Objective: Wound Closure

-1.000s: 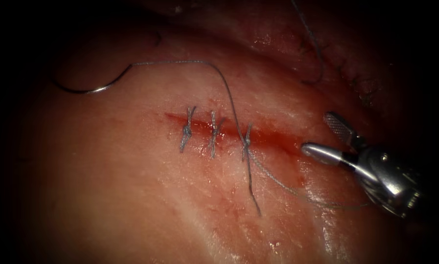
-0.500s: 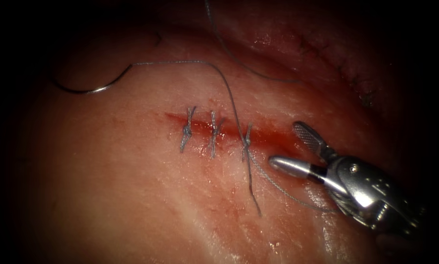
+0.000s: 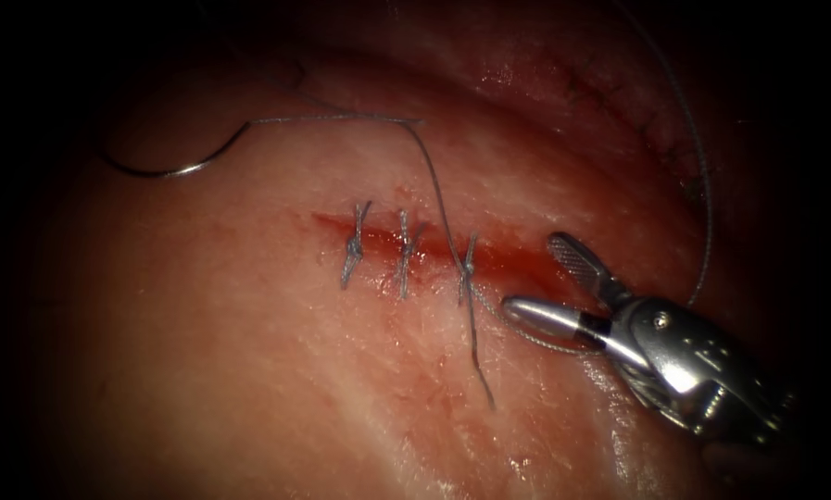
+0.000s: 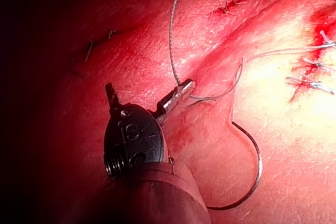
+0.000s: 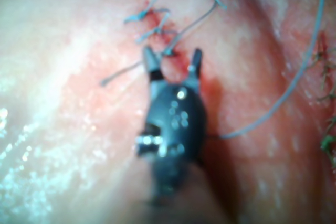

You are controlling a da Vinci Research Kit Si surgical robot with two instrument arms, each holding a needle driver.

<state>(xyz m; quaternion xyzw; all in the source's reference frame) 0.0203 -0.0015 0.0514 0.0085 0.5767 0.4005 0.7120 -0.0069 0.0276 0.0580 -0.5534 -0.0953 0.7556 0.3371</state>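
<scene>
Just right of the third knot, the right tool hovers with jaws spread, empty, thread beneath. The needle lies loose on the tissue, far left. The left tool has open jaws, thread at one of them, nearer the needle.

We saw a surgical training bench setup. Pale tissue with a stitched cut, a curved needle and thread showed it.
</scene>
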